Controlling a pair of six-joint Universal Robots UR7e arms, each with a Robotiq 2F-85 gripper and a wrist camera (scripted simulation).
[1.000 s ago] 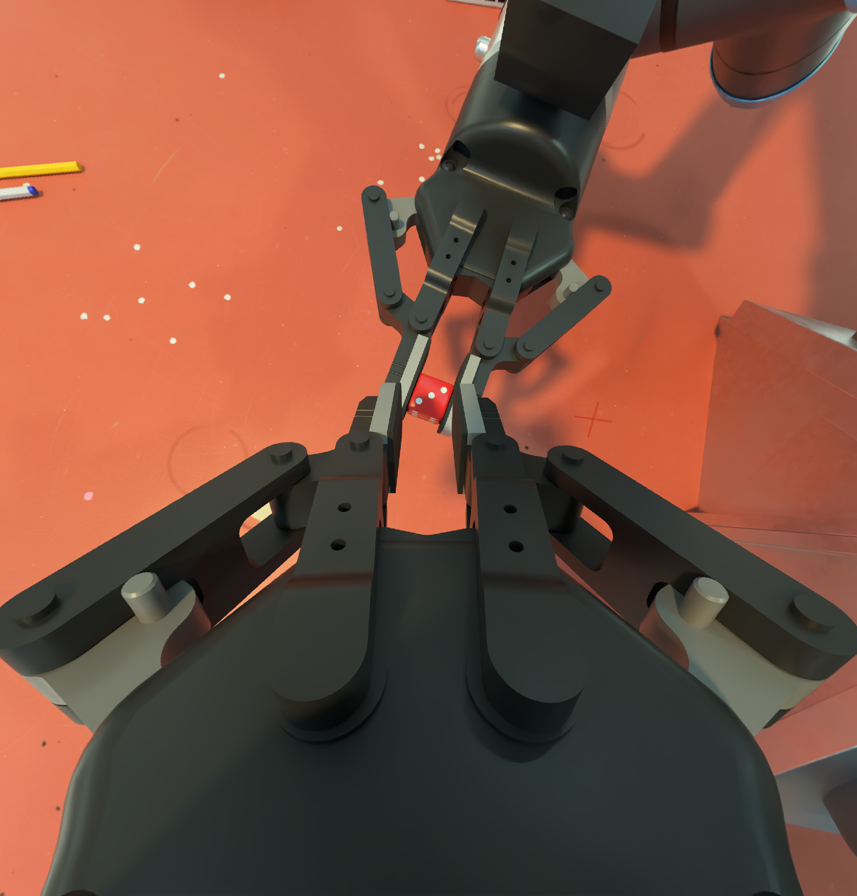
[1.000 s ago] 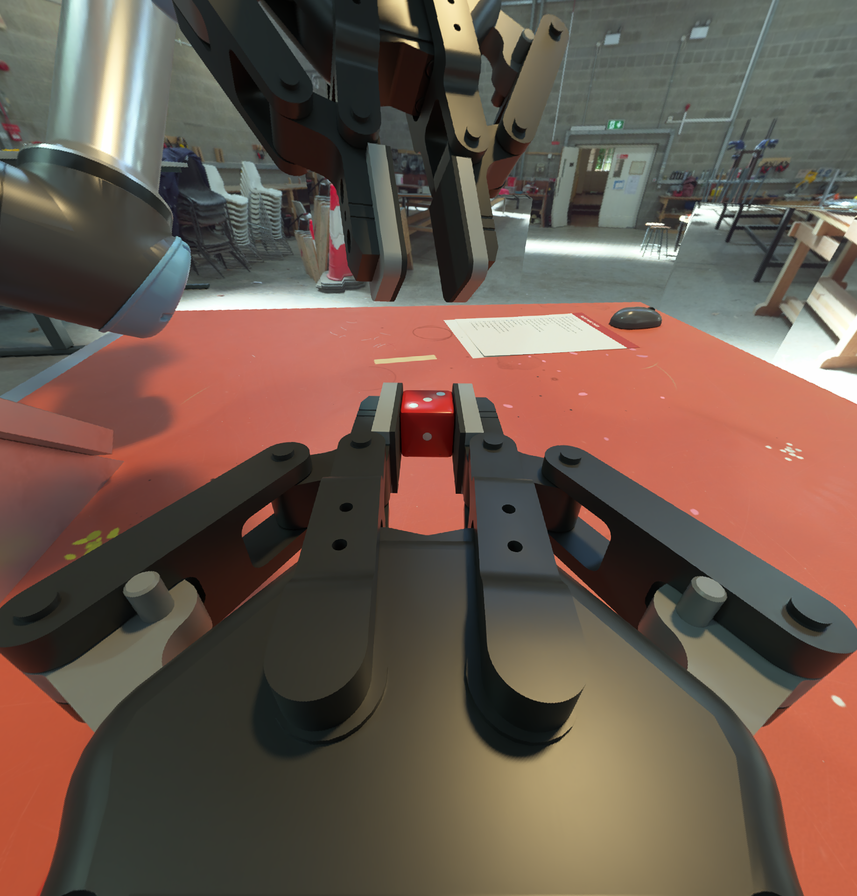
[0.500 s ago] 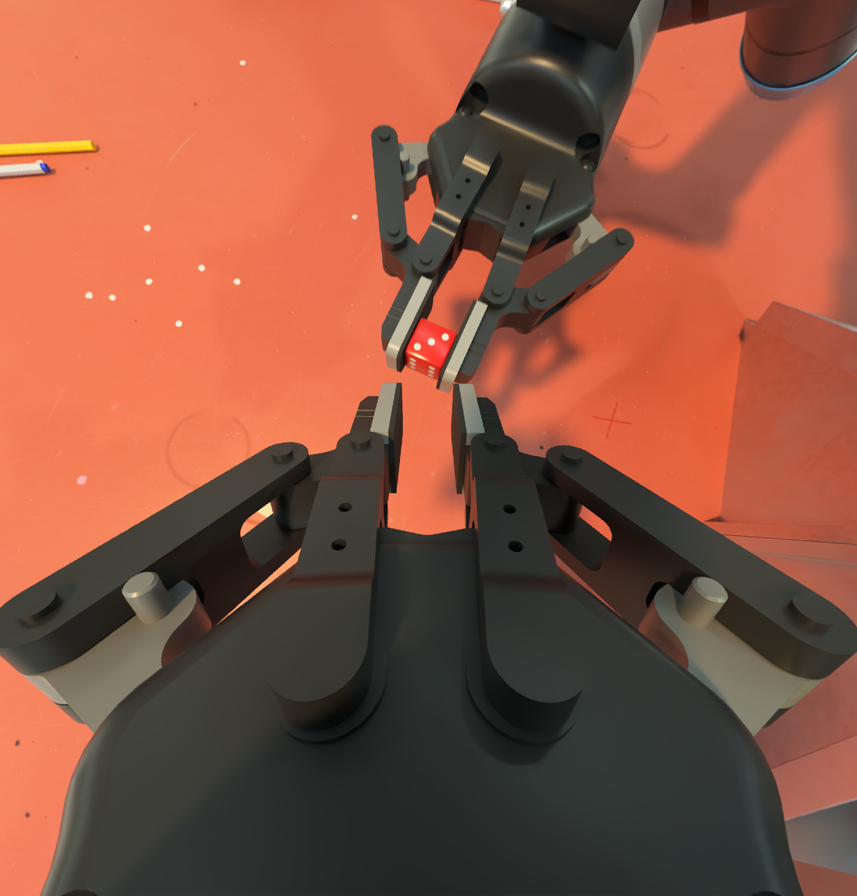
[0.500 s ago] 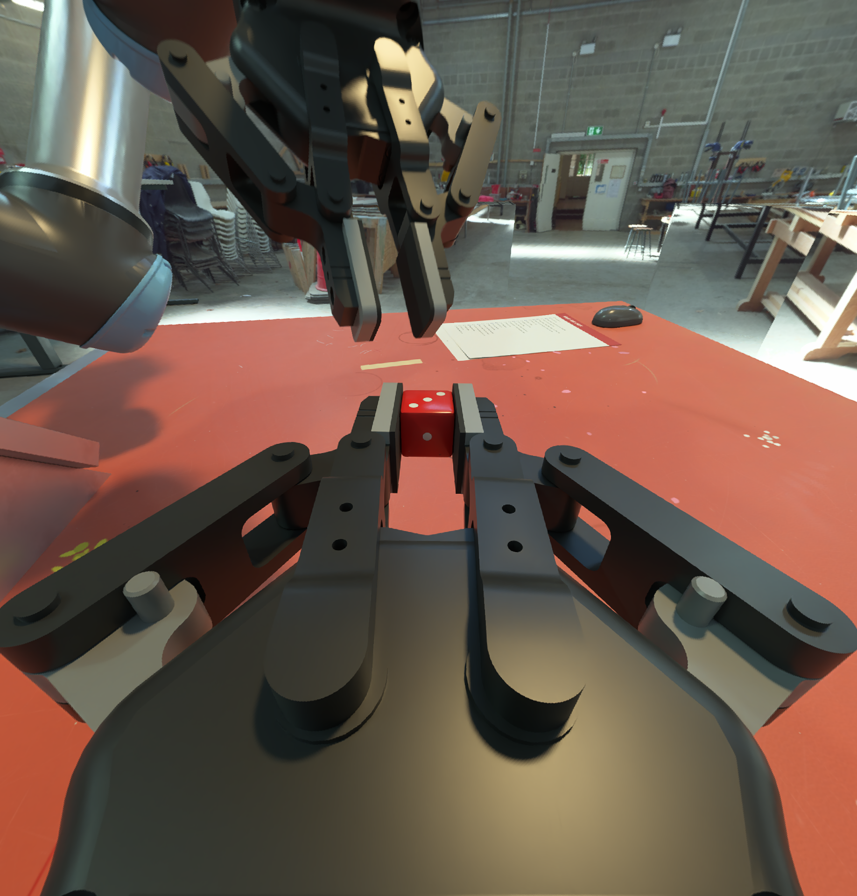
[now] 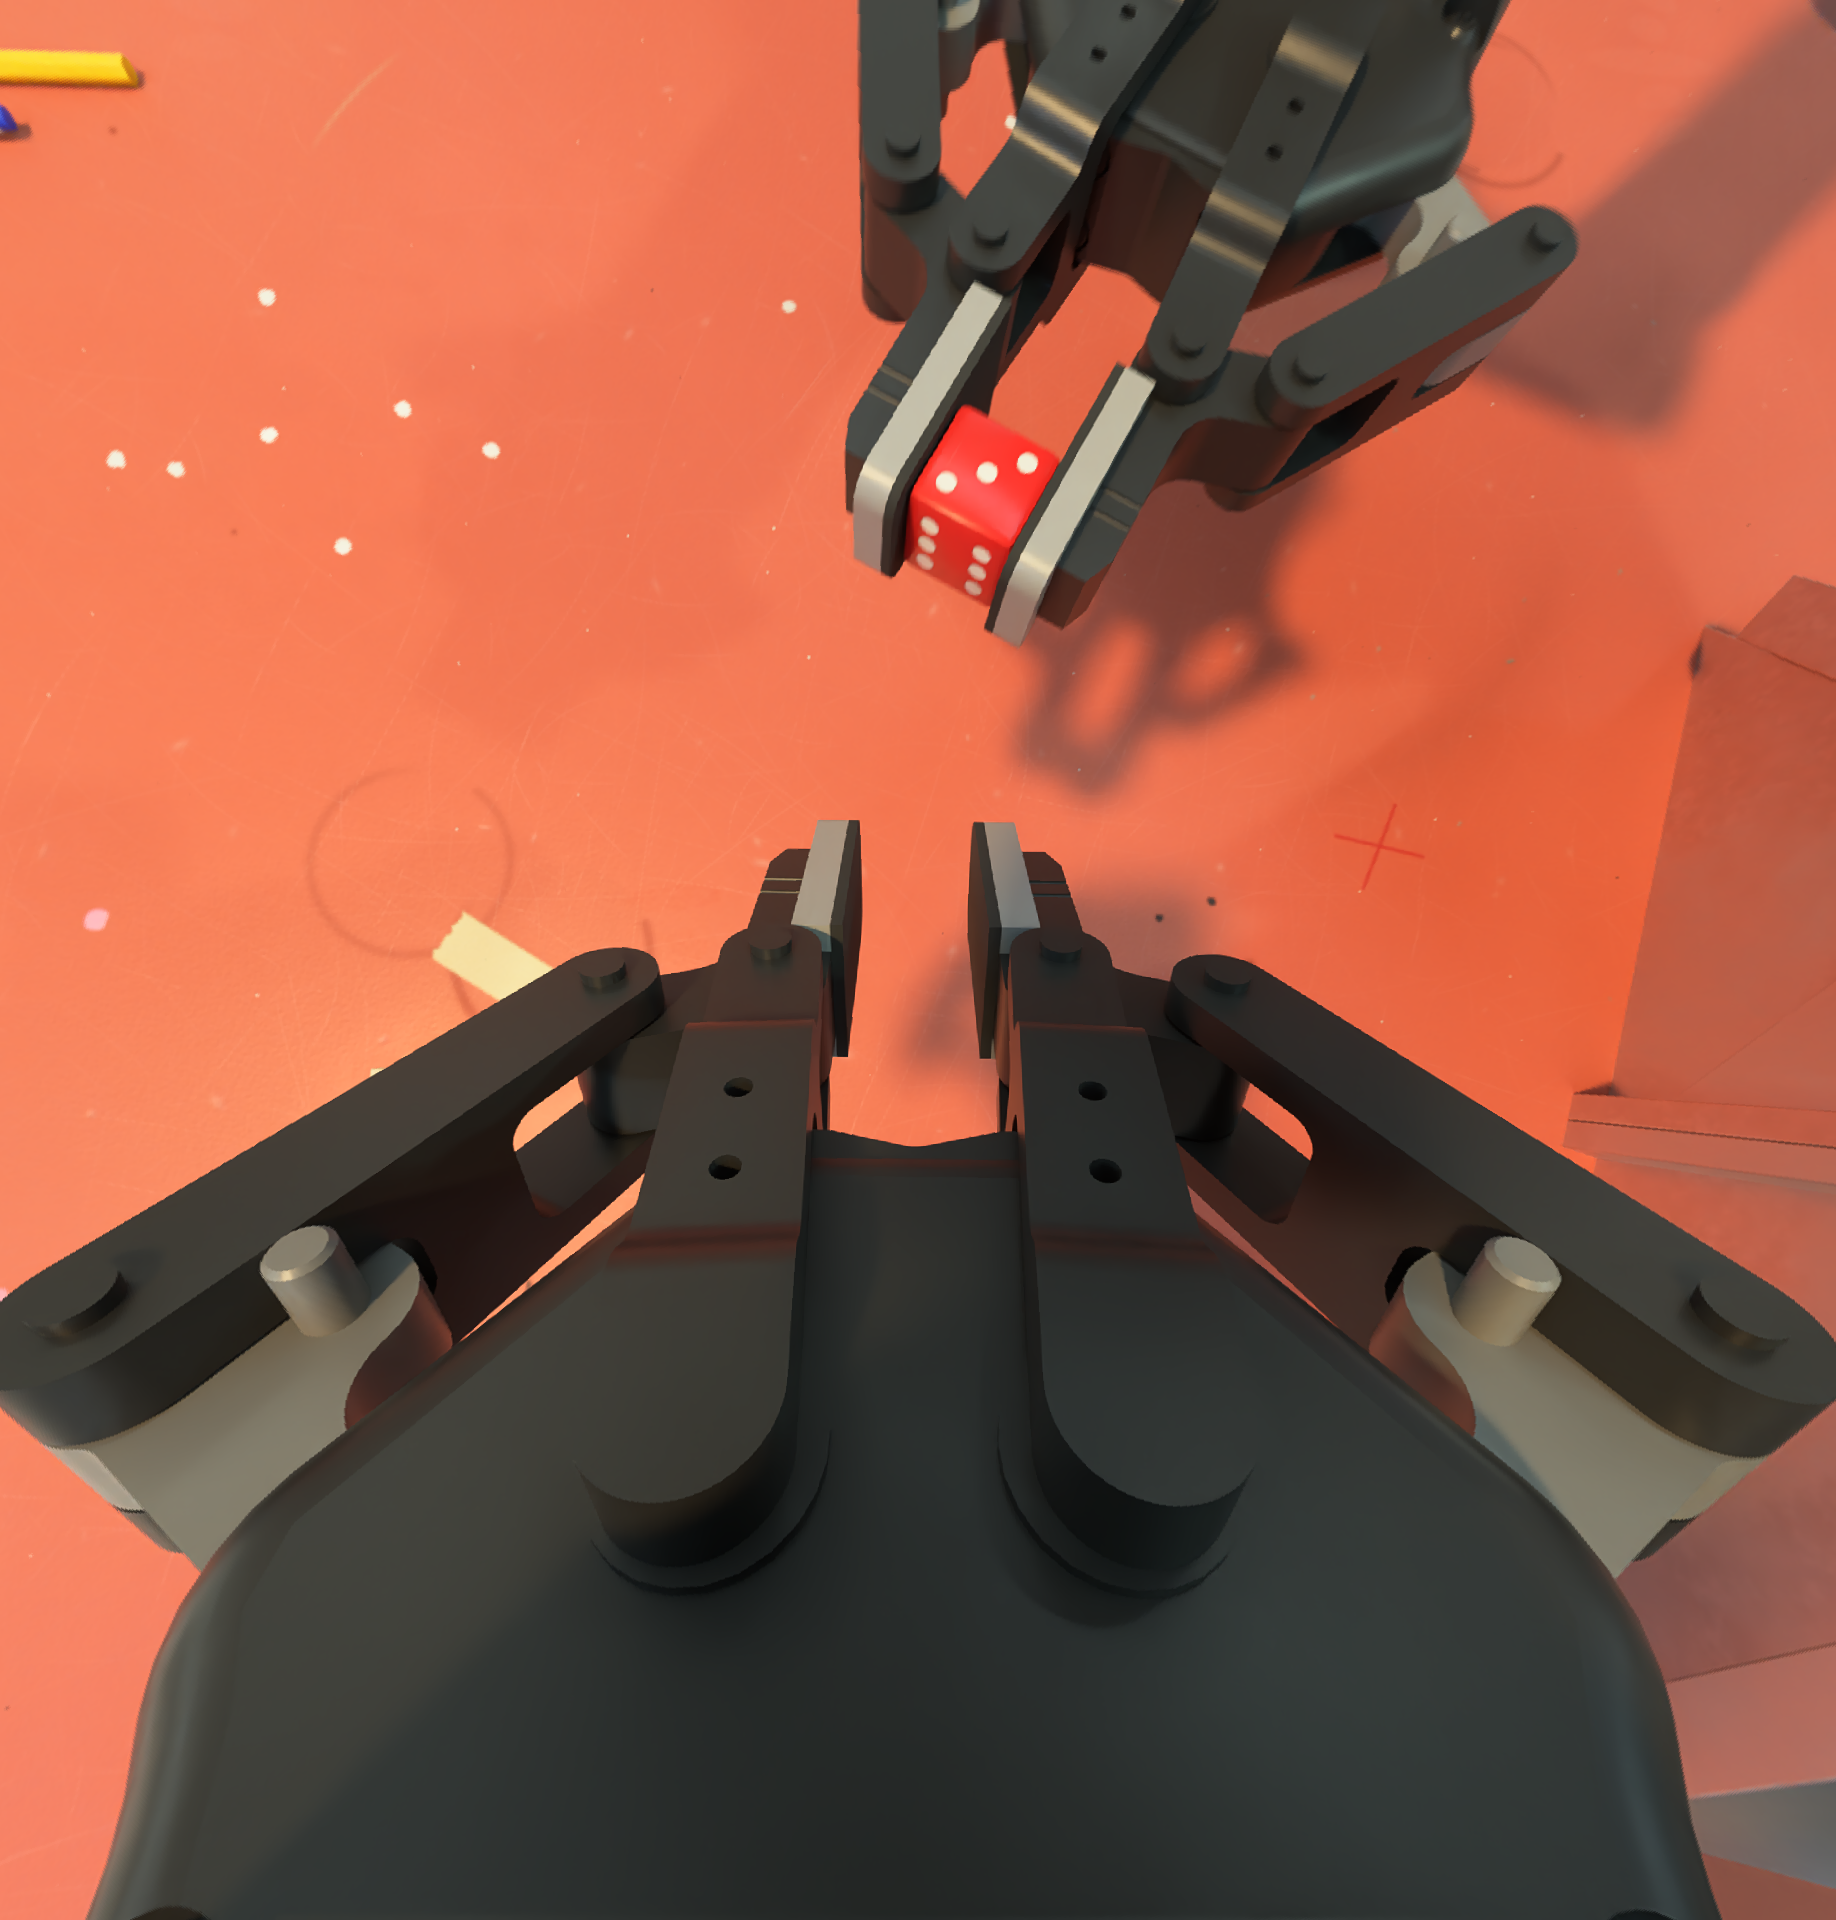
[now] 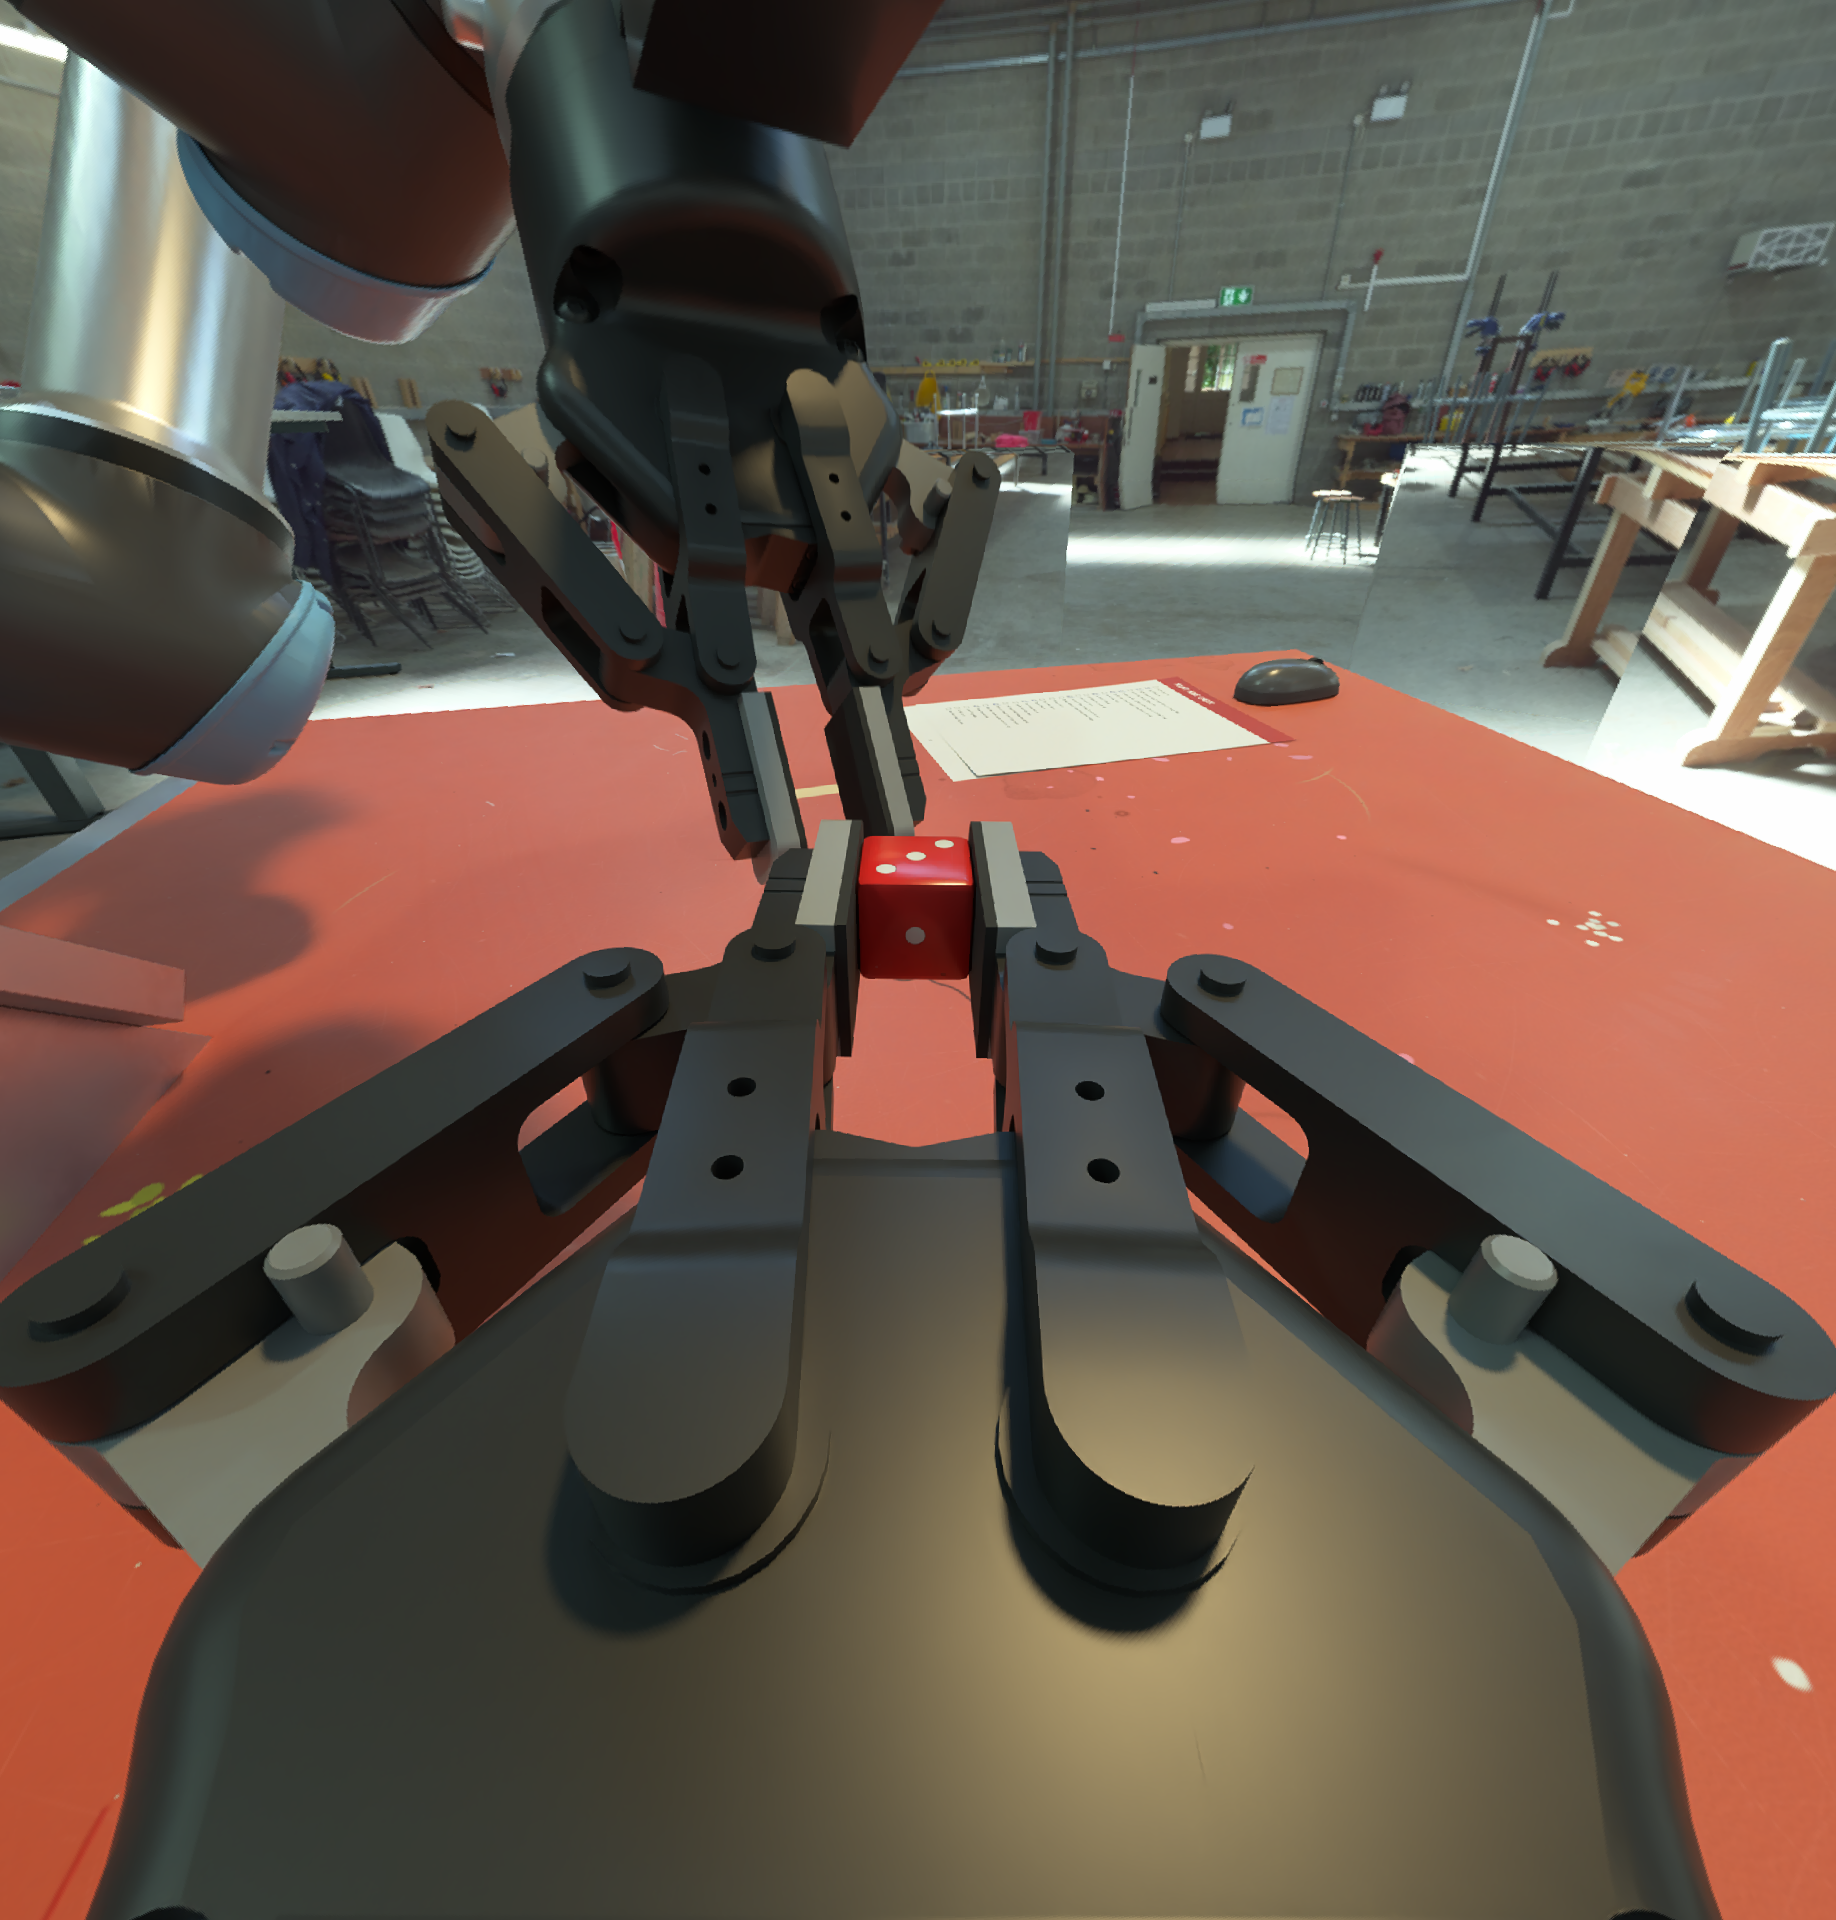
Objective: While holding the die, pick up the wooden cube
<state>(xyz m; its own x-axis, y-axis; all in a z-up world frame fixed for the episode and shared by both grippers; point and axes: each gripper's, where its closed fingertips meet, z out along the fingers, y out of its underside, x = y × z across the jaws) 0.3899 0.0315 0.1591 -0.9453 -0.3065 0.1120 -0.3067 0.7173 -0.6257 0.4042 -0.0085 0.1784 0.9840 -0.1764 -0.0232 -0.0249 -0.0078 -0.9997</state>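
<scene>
Tabletop (image 6: 1516, 987) of scuffed red fills both views, flecked with white specks; a paper sheet (image 6: 1090, 722) and dark mouse (image 6: 1286, 682) lie at its far edge toward 1 o'clock, with block walls and wooden workbenches (image 6: 1724, 582) behind; a yellow pencil (image 5: 46, 68) lies at 10 o'clock in the left wrist view. Right gripper (image 6: 914, 904) pinches the red die (image 6: 914, 909) clear of the surface; left gripper (image 5: 914, 914) hangs tips-down just beyond it, jaws narrowly parted around nothing; the wooden cube is out of sight.

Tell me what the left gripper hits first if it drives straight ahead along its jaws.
Probably bare red tabletop. The left gripper points down at it with nothing between its parted jaws. The right gripper, shut on the red die, sits slightly off that line; depth is unclear.
</scene>
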